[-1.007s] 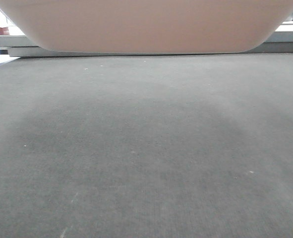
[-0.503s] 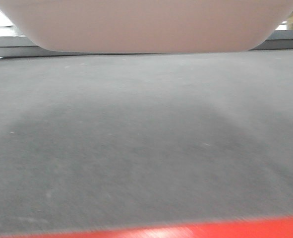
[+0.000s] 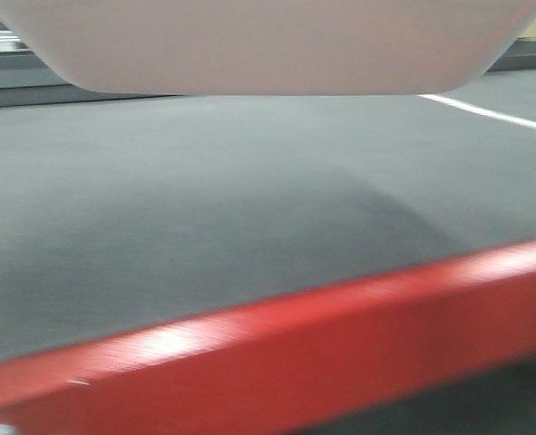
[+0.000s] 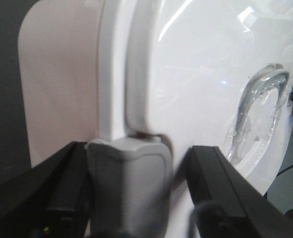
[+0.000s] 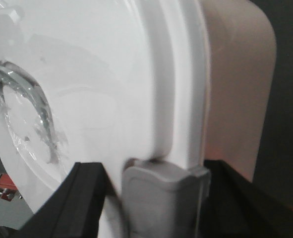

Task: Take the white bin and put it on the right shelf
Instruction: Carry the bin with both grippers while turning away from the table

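Observation:
The white bin hangs at the top of the front view, its pinkish underside clear of the grey tabletop and casting a shadow on it. In the left wrist view, my left gripper straddles the grey latch on the bin's rim, beside the glossy lid. The right wrist view has my right gripper round the opposite grey latch, with the lid to its left. Both are shut on the bin. The right shelf is out of view.
The table's red front rail crosses the lower front view at a slant. A white stripe runs along the tabletop's far right. The tabletop shows beside the bin in both wrist views.
The red rail has come into the front view and climbed from the bottom edge, now tilted. The tabletop has receded and swung. The bin stays at the top between both grippers.

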`<state>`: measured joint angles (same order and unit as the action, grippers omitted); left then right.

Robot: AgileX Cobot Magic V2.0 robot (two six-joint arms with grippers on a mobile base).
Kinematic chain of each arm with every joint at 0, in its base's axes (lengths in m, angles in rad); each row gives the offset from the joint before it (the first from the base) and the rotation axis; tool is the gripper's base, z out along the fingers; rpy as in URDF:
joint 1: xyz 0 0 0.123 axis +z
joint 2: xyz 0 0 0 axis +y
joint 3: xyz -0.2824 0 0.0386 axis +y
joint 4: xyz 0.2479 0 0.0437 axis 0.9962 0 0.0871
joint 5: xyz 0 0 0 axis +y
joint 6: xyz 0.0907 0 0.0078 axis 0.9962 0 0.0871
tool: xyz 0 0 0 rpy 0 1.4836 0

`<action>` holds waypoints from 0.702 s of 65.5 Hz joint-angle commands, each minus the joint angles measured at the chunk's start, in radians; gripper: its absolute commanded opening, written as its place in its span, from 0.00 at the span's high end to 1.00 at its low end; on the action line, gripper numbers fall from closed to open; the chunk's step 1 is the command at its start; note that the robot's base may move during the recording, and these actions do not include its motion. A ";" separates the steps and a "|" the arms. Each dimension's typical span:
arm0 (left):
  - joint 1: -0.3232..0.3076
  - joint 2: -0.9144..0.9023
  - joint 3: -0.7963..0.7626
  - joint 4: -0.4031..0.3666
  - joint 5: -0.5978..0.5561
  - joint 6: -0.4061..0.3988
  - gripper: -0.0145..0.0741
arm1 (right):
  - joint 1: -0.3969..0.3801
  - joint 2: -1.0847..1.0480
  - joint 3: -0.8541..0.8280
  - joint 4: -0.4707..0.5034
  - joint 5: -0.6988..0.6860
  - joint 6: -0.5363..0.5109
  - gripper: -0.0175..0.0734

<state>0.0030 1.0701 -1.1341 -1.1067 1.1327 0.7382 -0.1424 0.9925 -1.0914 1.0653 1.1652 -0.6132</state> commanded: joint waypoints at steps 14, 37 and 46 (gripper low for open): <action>-0.027 -0.023 -0.038 -0.221 0.172 0.003 0.54 | 0.017 -0.020 -0.039 0.237 0.105 -0.008 0.35; -0.027 -0.023 -0.038 -0.221 0.172 0.003 0.54 | 0.017 -0.020 -0.039 0.237 0.105 -0.008 0.35; -0.027 -0.023 -0.038 -0.221 0.172 0.003 0.54 | 0.017 -0.020 -0.039 0.237 0.105 -0.008 0.35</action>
<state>0.0030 1.0701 -1.1341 -1.1067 1.1324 0.7382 -0.1424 0.9925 -1.0914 1.0653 1.1652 -0.6132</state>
